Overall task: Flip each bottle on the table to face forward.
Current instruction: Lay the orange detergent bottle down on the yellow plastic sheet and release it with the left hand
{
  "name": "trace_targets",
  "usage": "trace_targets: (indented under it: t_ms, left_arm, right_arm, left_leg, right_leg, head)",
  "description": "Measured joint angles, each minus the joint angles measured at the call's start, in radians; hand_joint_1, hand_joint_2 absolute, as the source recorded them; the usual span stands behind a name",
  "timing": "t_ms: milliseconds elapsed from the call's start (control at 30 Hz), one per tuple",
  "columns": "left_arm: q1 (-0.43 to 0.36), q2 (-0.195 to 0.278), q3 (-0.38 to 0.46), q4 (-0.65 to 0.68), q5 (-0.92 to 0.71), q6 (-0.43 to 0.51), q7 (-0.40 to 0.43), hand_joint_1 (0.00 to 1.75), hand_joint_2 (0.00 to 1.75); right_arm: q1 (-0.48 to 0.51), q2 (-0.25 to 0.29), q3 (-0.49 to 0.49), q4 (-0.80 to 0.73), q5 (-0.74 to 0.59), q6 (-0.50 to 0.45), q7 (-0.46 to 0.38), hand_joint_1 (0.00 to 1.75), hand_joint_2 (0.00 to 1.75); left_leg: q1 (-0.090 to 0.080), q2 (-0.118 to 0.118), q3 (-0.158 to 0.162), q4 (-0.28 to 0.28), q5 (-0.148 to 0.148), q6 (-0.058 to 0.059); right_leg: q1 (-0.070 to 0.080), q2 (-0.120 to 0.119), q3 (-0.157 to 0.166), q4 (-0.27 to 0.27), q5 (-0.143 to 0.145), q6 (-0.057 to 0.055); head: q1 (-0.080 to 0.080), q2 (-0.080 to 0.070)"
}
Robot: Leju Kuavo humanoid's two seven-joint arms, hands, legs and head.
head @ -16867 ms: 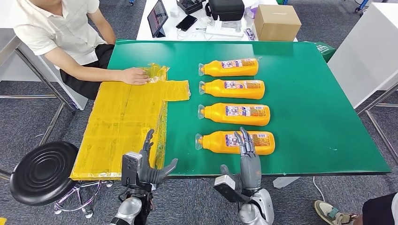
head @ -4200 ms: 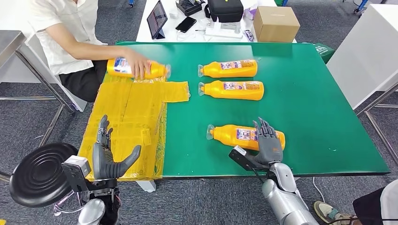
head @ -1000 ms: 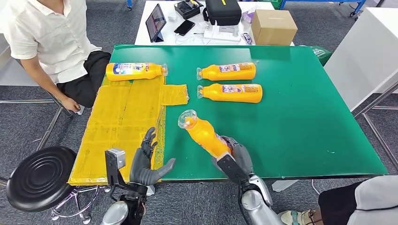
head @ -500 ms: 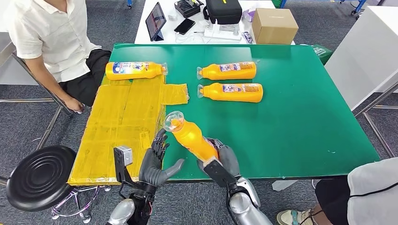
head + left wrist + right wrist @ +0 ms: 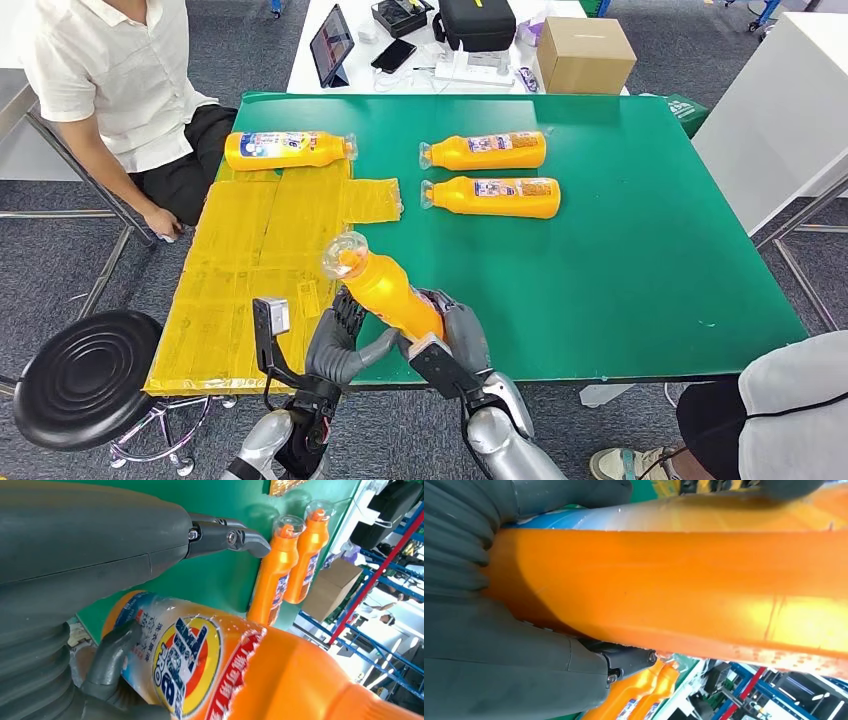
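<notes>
Compared with half a second ago, we see the held bottle (image 5: 385,291) shifted toward the left, now over the seam where the yellow sheet (image 5: 262,262) meets the green table (image 5: 640,240) near the front edge, and the left hand (image 5: 343,337) has come up close to it. We hold this orange bottle lifted and tilted, its clear cap pointing up and away from us toward the left side, its base low in the right hand (image 5: 452,335).

Right hand: fingers wrapped around the lower body of the bottle, clamped on it. Left hand: fingers spread, with its thumb and fingers close to the bottle's side on the left; the left wrist view shows the right hand's thumb (image 5: 112,652) pressed on the printed label (image 5: 187,662). This hand does not grip the bottle.

Two more orange bottles lie on their sides, parallel and just beside each other, in the far middle of the table: the farther one (image 5: 484,150) and the nearer one (image 5: 492,197), both with caps pointing left. A fourth bottle (image 5: 288,150) lies on its side at the far edge of the yellow sheet, cap pointing right.

A person in a white shirt (image 5: 105,75) sits beside the table's far left corner. A black stool (image 5: 85,375) stands off the front left corner. A cardboard box (image 5: 581,53) rests on the white table beyond.
</notes>
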Motion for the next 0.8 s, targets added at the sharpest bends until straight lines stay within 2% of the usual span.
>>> trace_targets:
  t_ms: [500,800]
  left_arm:
    - [-0.042,0.007,-0.023,0.009,0.034,0.005,-0.001,0.0,1.75]
    - [-0.045,0.015,-0.025,0.009,0.036,0.009,-0.005,0.0,1.75]
  right_arm:
    - [-0.096,0.017,0.037,0.097,-0.007,0.0,0.032,1.43,1.75]
    - [-0.135,0.026,0.051,0.164,0.032,-0.016,0.057,1.65,1.75]
  left_leg:
    - [0.0,0.0,-0.001,0.0,0.0,0.0]
    - [0.0,0.0,-0.001,0.0,0.0,0.0]
  right_leg:
    - [0.0,-0.001,0.0,0.0,0.0,0.0]
    - [0.0,-0.001,0.0,0.0,0.0,0.0]
  head:
    - [0.0,0.0]
    - [0.0,0.0]
